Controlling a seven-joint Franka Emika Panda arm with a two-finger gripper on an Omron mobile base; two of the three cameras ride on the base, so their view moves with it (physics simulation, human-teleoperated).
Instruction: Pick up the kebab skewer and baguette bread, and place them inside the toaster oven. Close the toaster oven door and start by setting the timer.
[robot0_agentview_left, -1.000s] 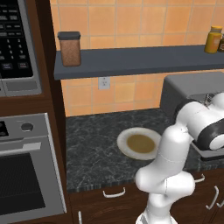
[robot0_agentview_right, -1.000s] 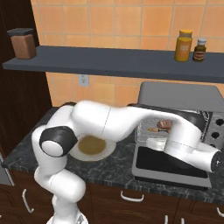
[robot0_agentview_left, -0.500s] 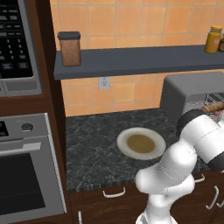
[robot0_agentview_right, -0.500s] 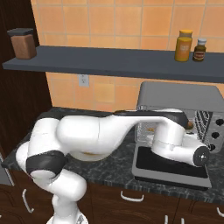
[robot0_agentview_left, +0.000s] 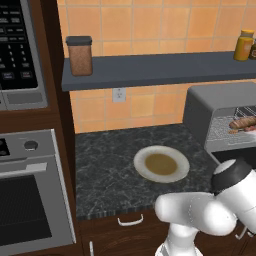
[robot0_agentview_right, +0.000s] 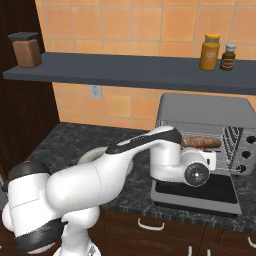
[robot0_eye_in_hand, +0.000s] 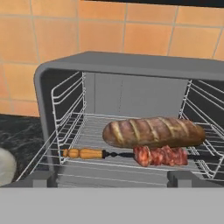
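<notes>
Baguette bread (robot0_eye_in_hand: 154, 132) and kebab skewer (robot0_eye_in_hand: 131, 154) are lying mid-frame inside the toaster oven (robot0_eye_in_hand: 127, 65) (fingers spread apart).

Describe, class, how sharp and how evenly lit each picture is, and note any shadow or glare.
Hand view: crisp, flat light, baguette bread and kebab skewer clear on the rack, no glare. Right base view: sharp, soft shade under the shelf. Left base view: equally sharp, toaster oven cut by the frame edge.

The white arm (robot0_agentview_right: 100, 175) bends low and reaches forward, its claw spread wide (fingertips hidden).
</notes>
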